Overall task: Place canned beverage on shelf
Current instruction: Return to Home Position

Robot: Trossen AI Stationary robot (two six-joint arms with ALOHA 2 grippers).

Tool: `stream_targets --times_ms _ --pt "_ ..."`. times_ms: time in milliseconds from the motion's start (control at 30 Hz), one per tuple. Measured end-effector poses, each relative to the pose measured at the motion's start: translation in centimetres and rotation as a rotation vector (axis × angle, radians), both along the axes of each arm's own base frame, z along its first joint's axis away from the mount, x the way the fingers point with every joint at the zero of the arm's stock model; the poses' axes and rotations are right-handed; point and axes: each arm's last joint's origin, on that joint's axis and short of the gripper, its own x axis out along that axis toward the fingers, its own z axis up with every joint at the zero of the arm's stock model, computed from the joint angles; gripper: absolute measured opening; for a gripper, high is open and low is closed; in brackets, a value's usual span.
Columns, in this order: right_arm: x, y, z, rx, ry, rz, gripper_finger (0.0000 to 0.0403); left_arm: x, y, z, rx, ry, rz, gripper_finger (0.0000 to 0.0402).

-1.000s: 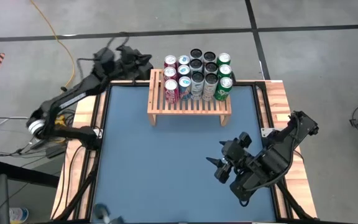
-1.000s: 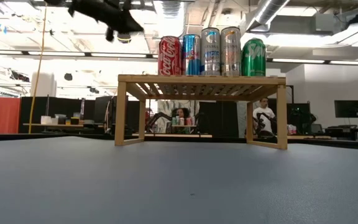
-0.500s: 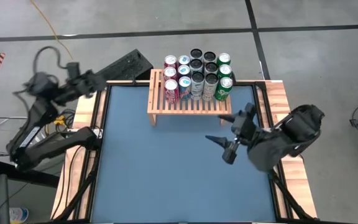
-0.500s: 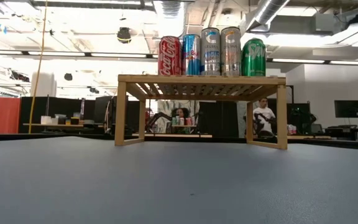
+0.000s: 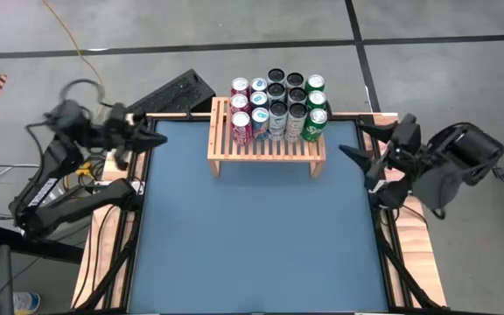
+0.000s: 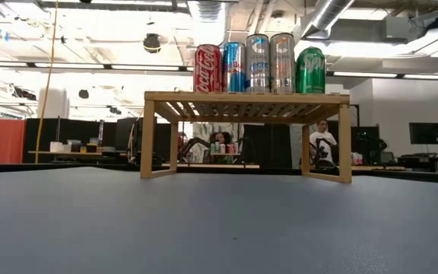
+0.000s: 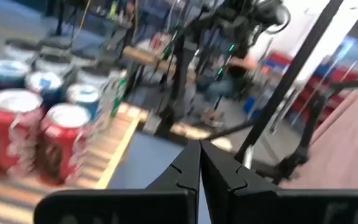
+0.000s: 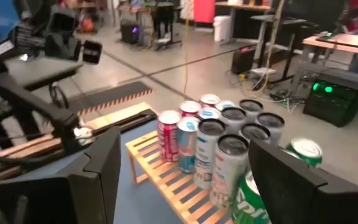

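The shelf (image 5: 265,147) is a low light-wood slatted rack at the table's far middle, standing on its short legs (image 6: 149,137). Several cans (image 5: 278,105) stand upright on its far part, red, blue, silver and green (image 6: 257,63). My left gripper (image 5: 153,138) hovers shut and empty over the table's far left corner, pointing level toward the shelf (image 7: 114,143). My right gripper (image 5: 357,144) hovers open and empty just off the shelf's right end, looking at the cans (image 8: 219,146) between its fingers. Neither arm shows in the low view.
A dark keyboard-like slab (image 5: 175,91) lies beyond the table's far left corner. Wooden side rails (image 5: 396,140) run along both table edges. The blue tabletop (image 5: 252,236) in front of the shelf is bare. A person (image 6: 324,143) stands far back in the room.
My left gripper has drawn back from beside the shelf's far left end toward the table's left edge, turning as it went. It has stayed shut. My right gripper has risen and swung from the near right of the table to beside the shelf's right end, staying open.
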Motion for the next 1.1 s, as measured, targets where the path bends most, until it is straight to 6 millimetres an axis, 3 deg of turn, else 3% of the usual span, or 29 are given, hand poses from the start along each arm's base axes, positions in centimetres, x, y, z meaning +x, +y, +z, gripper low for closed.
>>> stream_targets --times_ms 167,367,467,733,833,933,1100 --pt "-2.0 0.5 -5.9 0.047 -0.107 0.023 0.0286 0.7 0.4 -0.6 0.072 0.049 -0.005 0.0" --pt "-4.6 -0.1 -11.9 0.128 -0.315 0.08 0.0286 -0.5 -1.6 0.4 0.223 -0.079 -0.07 0.0" --pt "-5.6 -1.1 -13.2 0.213 -0.37 0.103 0.0286 -0.4 -2.0 -1.4 0.194 -0.104 -0.052 0.0" --pt "-5.9 -1.7 -15.1 0.254 -0.406 0.102 0.0286 2.6 -2.9 -10.1 -0.024 -0.35 -0.219 0.0" --pt "-5.8 -1.5 -16.2 0.265 -0.411 0.1 0.0286 3.6 -3.9 -13.1 -0.101 -0.356 -0.224 0.0" --pt "-5.8 -1.4 -17.3 0.283 -0.413 0.099 0.0286 3.8 -5.1 -14.0 -0.134 -0.352 -0.202 0.0" --pt "-5.7 -0.8 -18.7 0.341 -0.445 0.114 0.0286 3.4 -6.7 -13.1 -0.096 -0.39 -0.282 0.0"
